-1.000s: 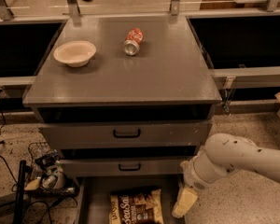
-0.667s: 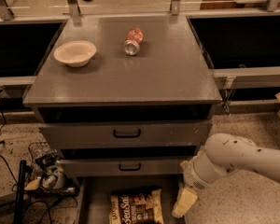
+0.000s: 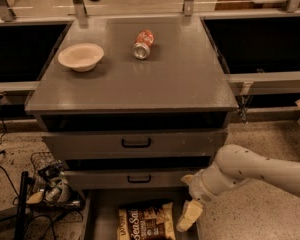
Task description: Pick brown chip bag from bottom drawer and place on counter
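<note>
Early in the task, by the look of things: already pulled out, the lowest wide, shallow grey metal drawer (image 3: 102,211), and lying flat inside it, toward the tray's right side and cut off by the lower edge of the view, the crinkly dark-brown and tan chip bag with large white "Sea Salt" lettering (image 3: 149,223). Not lifted, and not visibly gripped. Just beside the bag's right edge, over the right side of the drawer: the cream-coloured gripper (image 3: 190,215), carried on a smooth, rounded white arm (image 3: 255,169) reaching in from the right. Fully open; nothing visibly in its hold. Left to do, on this reading: taking hold of the bag, raising it clear of the tray, past the two shut grey upper drawers with black handles (image 3: 136,143), and setting it down on the flat, matte dark-grey counter (image 3: 180,84). Plenty of bare top along the counter's front edge and right side. Near its back left corner, a shallow, round, pale cream bowl (image 3: 80,57); toward the middle of its back edge, a dented red soda can (image 3: 143,44) lying on its side. As for handling: thin, slippery, crumpling foil on the bag, likely to give and fold under a pinch; hard, smooth sheet metal on drawer and counter; no lip visible at the counter's front edge.
</note>
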